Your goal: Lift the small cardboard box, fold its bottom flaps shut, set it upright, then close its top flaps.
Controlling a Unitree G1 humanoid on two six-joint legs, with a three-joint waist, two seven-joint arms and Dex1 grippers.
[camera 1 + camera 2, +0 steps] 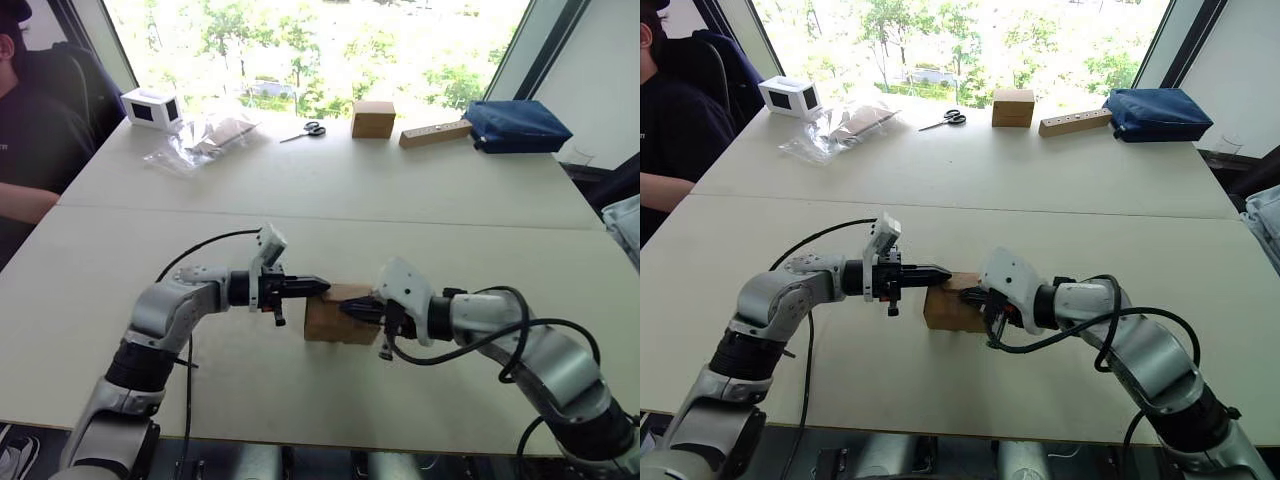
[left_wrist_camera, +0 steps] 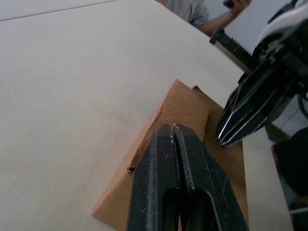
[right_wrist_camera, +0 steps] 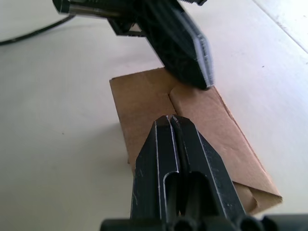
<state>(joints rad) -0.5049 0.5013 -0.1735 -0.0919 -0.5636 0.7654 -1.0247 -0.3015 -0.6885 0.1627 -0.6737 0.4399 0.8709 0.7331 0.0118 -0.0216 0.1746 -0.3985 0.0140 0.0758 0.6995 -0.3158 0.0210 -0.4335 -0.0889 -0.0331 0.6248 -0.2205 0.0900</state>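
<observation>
On the near part of the pale table (image 1: 450,190), the small cardboard box (image 1: 330,318) stands upright, and everything else is placed from it. Far behind the box and off to its left, a person in a dark shirt (image 1: 30,140) sits at the table's edge, with a white box with a dark face (image 1: 152,108) and some clear plastic bags (image 1: 200,140) close by. Just left of the box, the left gripper (image 1: 318,285) reaches in with its two black fingers pressed together, holding nothing, their tips resting on the box's upper face. That upper face is made of the top flaps (image 3: 192,110), folded down nearly flat and meeting along a seam. Just right of the box, the right gripper (image 1: 347,309) comes in from the opposite side, its fingers likewise squeezed together and empty, tips over the folded flaps, close to the left gripper's tips. Far behind the box lie scissors (image 1: 308,130), a cube-shaped brown box (image 1: 373,119), a long wooden block (image 1: 435,133) and, furthest right, a dark blue pouch (image 1: 517,125).
</observation>
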